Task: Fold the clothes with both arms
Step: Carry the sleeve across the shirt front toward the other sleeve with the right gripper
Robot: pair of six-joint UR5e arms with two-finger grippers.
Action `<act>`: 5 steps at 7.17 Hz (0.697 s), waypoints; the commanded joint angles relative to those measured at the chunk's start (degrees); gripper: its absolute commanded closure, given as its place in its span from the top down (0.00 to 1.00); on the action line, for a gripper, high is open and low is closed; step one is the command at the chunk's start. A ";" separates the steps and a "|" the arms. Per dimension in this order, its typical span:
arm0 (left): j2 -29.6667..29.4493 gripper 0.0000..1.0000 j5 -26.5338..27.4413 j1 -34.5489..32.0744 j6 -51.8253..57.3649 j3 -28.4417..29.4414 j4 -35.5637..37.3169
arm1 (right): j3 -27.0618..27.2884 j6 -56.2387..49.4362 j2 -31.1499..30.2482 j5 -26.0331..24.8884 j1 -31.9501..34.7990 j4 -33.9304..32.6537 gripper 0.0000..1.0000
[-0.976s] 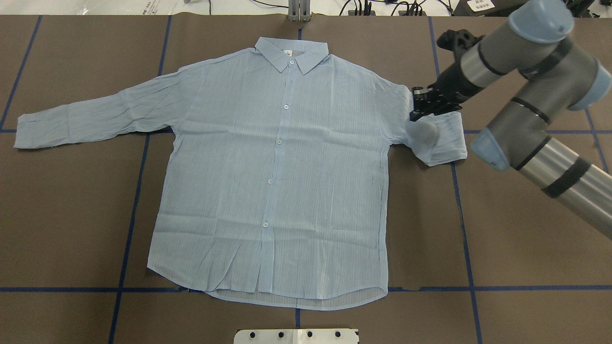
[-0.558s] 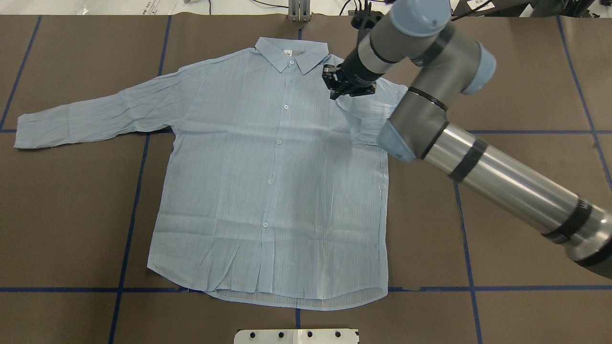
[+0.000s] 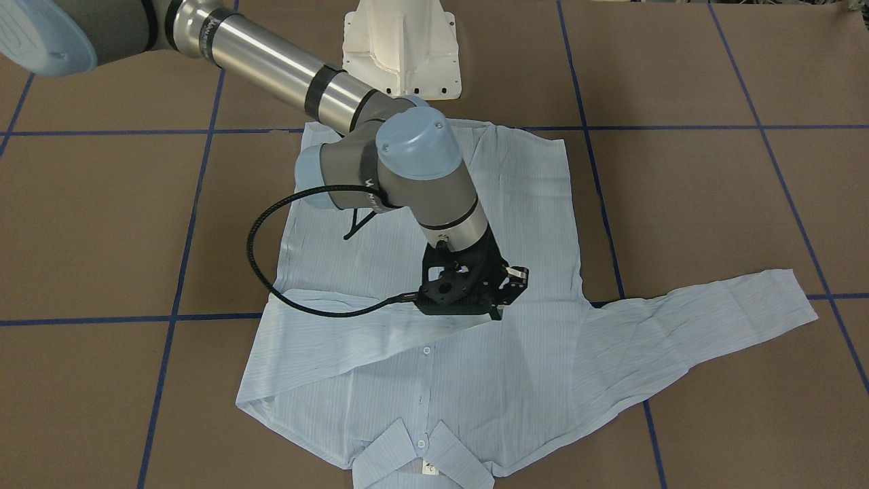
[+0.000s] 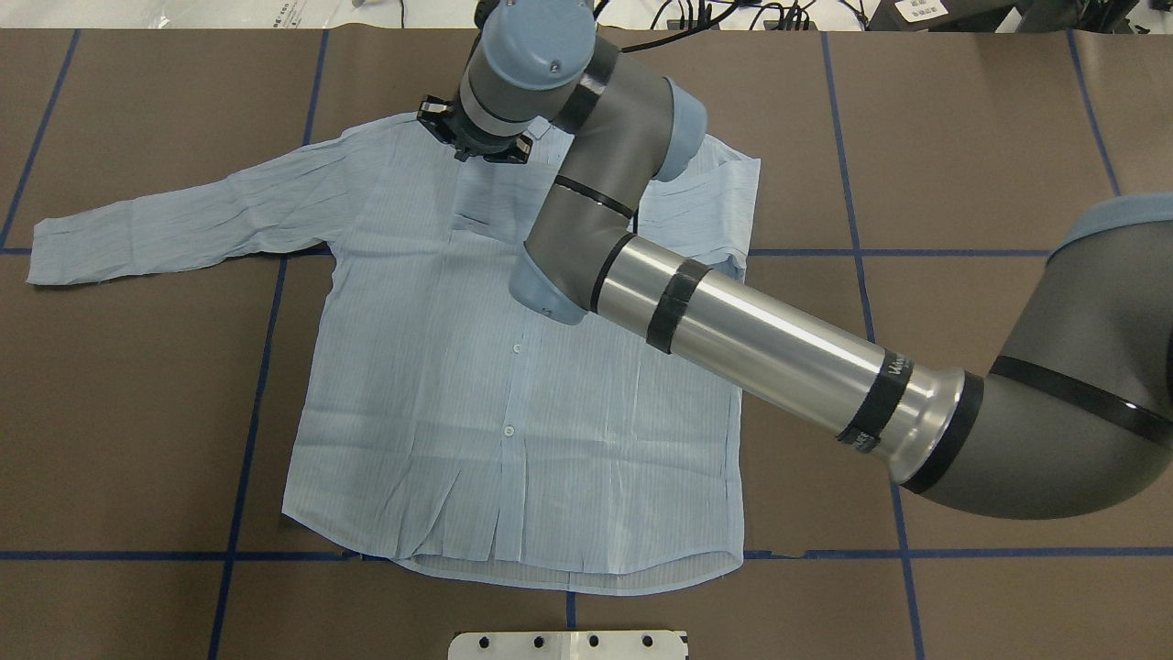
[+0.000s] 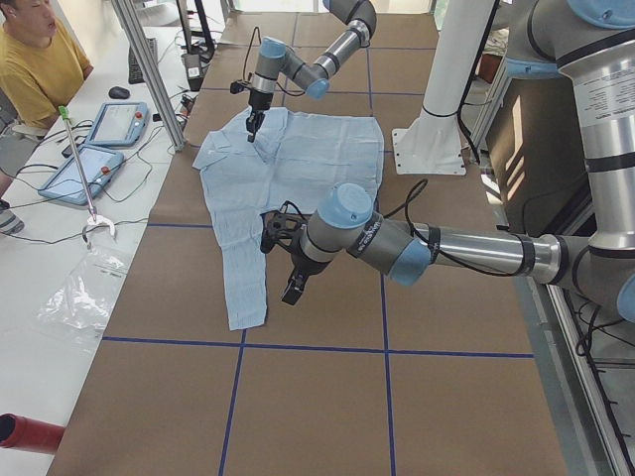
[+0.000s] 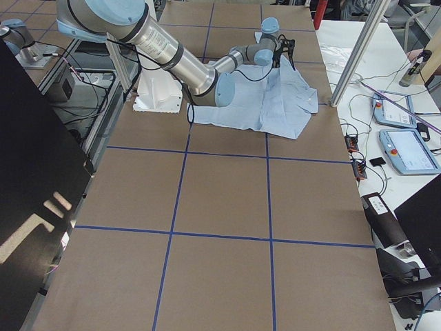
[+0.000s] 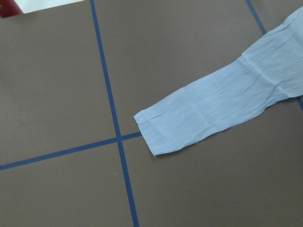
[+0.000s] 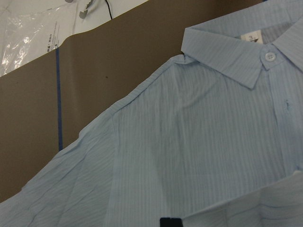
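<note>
Folding of the shirt (image 4: 440,385): one sleeve crossed, the rest not yet done.
Shirt lies front-up on the table (image 4: 962,137). The right arm (image 4: 761,339) has fingers (image 3: 499,314) that appear clenched on the crossed sleeve (image 3: 319,350), over the chest. The outstretched sleeve (image 4: 165,225) and the body are unfolded. The left arm (image 5: 437,243) hovers beside that cuff; its fingers are open.

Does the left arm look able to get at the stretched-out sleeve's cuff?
Probably yes. The left gripper hovers close by the cuff, which lies flat on the table with nothing over it; the right gripper is away over the shirt.
</note>
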 commanded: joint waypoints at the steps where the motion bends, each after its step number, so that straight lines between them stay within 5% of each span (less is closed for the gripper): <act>1: -0.05 1.00 0.07 0.02 0.07 0.02 -0.07 | -3.02 0.63 3.21 -4.49 -2.97 1.68 0.00; 3: -0.05 1.00 0.16 0.02 0.15 0.19 -0.07 | -3.20 0.63 3.22 -5.47 -3.86 1.78 0.00; 4: -0.14 1.00 0.16 0.20 -0.02 0.72 0.02 | -3.20 0.63 3.65 -6.87 -4.39 1.78 0.14; 5: -1.88 1.00 0.07 0.28 0.07 3.24 -0.07 | -3.81 0.63 4.01 -6.88 -4.48 1.78 0.50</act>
